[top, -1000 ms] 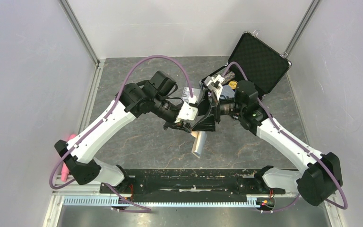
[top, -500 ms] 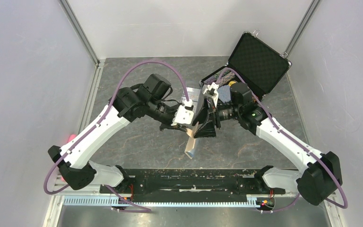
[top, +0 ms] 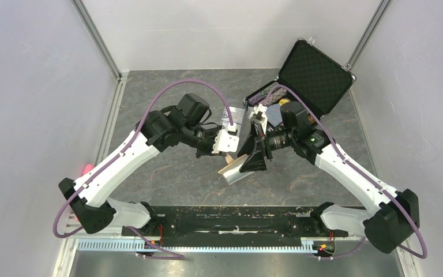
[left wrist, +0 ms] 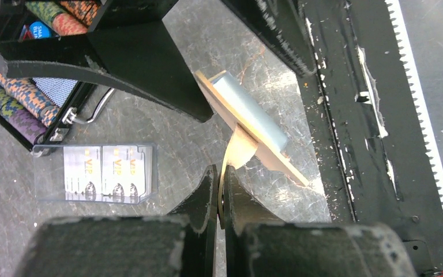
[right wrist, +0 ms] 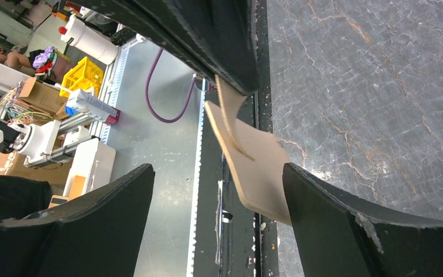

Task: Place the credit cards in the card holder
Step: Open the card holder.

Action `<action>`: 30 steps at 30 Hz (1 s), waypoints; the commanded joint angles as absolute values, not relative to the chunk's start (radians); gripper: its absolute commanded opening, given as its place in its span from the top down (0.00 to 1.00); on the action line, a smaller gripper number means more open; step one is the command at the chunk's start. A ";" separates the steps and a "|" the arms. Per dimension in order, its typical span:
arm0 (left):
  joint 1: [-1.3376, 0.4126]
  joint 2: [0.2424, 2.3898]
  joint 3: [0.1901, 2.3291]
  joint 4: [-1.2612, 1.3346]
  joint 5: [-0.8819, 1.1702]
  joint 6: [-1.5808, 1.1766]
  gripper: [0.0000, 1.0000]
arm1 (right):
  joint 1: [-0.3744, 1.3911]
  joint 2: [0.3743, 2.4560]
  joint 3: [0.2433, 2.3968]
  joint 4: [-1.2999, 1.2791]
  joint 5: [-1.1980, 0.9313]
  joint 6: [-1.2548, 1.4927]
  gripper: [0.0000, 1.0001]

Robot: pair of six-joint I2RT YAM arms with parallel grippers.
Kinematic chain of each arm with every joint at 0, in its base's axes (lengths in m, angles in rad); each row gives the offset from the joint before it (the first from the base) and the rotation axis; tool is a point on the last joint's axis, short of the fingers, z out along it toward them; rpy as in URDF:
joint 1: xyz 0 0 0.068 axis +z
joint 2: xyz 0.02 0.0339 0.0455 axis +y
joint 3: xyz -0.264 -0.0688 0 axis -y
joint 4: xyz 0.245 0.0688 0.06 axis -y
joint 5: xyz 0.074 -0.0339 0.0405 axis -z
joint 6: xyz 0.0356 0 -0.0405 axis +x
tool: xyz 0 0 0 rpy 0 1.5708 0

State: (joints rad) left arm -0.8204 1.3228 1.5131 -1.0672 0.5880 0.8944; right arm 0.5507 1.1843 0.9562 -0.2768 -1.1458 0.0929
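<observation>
The tan card holder (top: 235, 169) hangs tilted above the table, its light blue lining (left wrist: 248, 112) facing up. My left gripper (left wrist: 219, 176) is shut on its rounded snap tab (left wrist: 239, 151). My right gripper (right wrist: 218, 168) is open, and the holder's tan back (right wrist: 259, 167) sits between its fingers, close against the right finger (right wrist: 346, 225); I cannot tell whether they touch. The credit cards (left wrist: 107, 173) lie in a clear sleeve on the table, apart from both grippers; in the top view the credit cards (top: 235, 114) show just behind the arms.
The black poker-chip case (top: 314, 72) stands open at the back right, with its rows of chips (left wrist: 11, 86) beside the cards. A black rail (top: 231, 222) runs along the near edge below the holder. A pink object (top: 85, 169) lies at the left wall.
The card holder has swung from hanging nearly upright to lying more flat. The left gripper has kept its hold. The right gripper has come down around the holder, with its jaws slightly narrower.
</observation>
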 commanded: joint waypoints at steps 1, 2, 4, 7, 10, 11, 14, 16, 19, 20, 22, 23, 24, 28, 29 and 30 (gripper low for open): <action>-0.824 1.302 1.510 -0.983 0.550 0.835 0.98 | 0.552 1.148 1.015 -0.299 -1.149 0.073 0.16; -0.824 1.305 1.511 -0.976 0.545 0.828 0.98 | 0.552 1.145 1.018 -0.299 -1.148 0.072 0.16; -0.822 1.310 1.511 -0.956 0.548 0.815 0.98 | 0.552 1.142 1.021 -0.299 -1.150 0.074 0.16; -0.822 1.321 1.514 -0.914 0.572 0.781 0.98 | 0.557 1.147 1.018 -0.294 -1.148 0.076 0.19; -0.822 1.333 1.519 -0.868 0.578 0.736 0.98 | 0.568 1.147 1.008 -0.291 -1.126 0.069 0.20; -0.822 1.336 1.520 -0.851 0.579 0.716 0.98 | 0.571 1.145 1.002 -0.290 -1.118 0.068 0.21; -0.821 1.341 1.518 -0.807 0.590 0.672 0.98 | 0.581 1.145 0.996 -0.289 -1.083 0.063 0.24; -0.822 1.342 1.511 -0.780 0.594 0.643 0.98 | 0.587 1.147 0.999 -0.290 -1.055 0.063 0.29; -0.821 1.347 1.508 -0.756 0.581 0.605 0.98 | 0.598 1.150 1.003 -0.292 -1.012 0.057 0.41; -0.820 1.347 1.508 -0.751 0.576 0.594 0.98 | 0.600 1.149 1.004 -0.298 -0.989 0.051 0.44; -0.821 1.345 1.503 -0.736 0.570 0.578 0.98 | 0.604 1.152 1.009 -0.323 -0.946 0.031 0.54; -0.819 1.343 1.498 -0.727 0.566 0.568 0.98 | 0.604 1.155 1.011 -0.339 -0.917 0.020 0.61; -0.819 1.339 1.493 -0.715 0.565 0.558 0.98 | 0.605 1.157 1.015 -0.352 -0.895 0.011 0.66; -0.816 1.321 1.466 -0.641 0.519 0.478 0.86 | 0.605 1.171 1.032 -0.384 -0.791 0.010 0.99; -0.816 1.316 1.457 -0.612 0.503 0.442 0.74 | 0.606 1.176 1.037 -0.384 -0.759 0.022 1.00; -0.816 1.312 1.450 -0.586 0.479 0.402 0.60 | 0.605 1.176 1.043 -0.381 -0.729 0.035 1.00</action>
